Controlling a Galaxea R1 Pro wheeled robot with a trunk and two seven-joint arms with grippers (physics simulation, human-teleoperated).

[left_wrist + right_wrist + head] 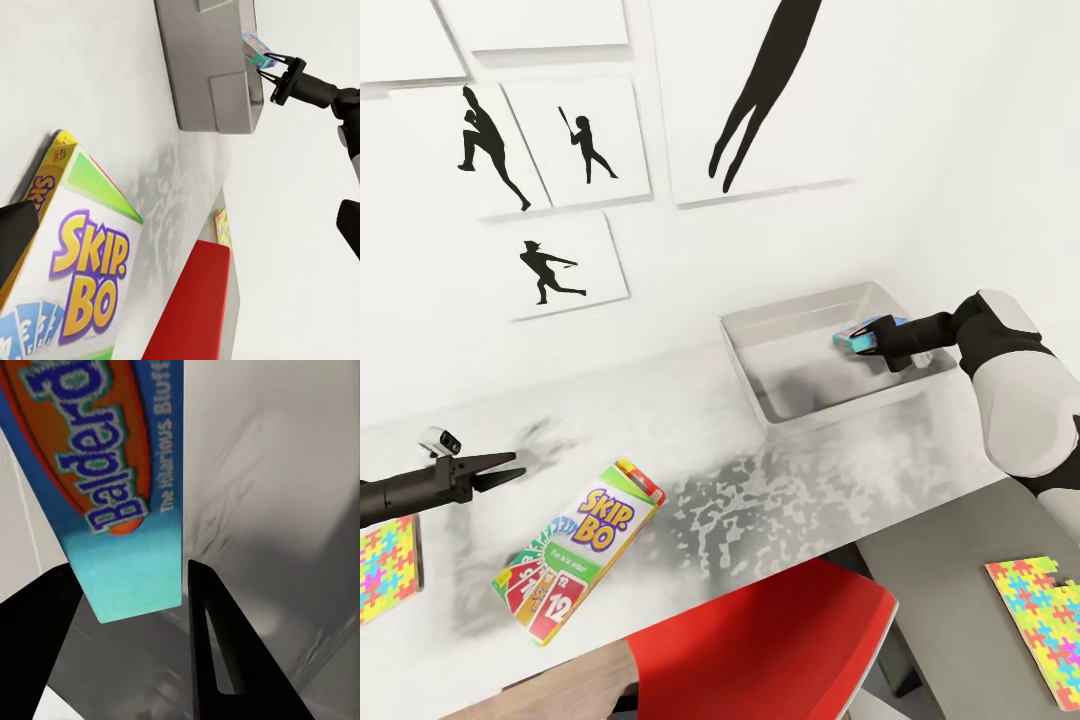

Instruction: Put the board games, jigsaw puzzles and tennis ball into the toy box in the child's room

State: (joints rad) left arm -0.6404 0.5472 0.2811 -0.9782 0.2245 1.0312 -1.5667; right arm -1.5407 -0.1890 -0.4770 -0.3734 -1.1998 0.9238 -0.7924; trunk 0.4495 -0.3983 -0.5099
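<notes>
My right gripper is shut on the blue board game, holding it over the inside of the light grey toy box on the table. In the right wrist view the blue box sits between the fingers. The Skip-Bo game lies flat near the table's front edge. My left gripper hovers open just left of it with nothing in it. One jigsaw puzzle lies at the far left, another on the lower dark top. The tennis ball and the bed are out of view.
A red chair stands tucked against the table's front, between the Skip-Bo game and the lower dark top. The wall with black silhouette posters runs right behind the table. The left wrist view looks past the Skip-Bo game to the toy box.
</notes>
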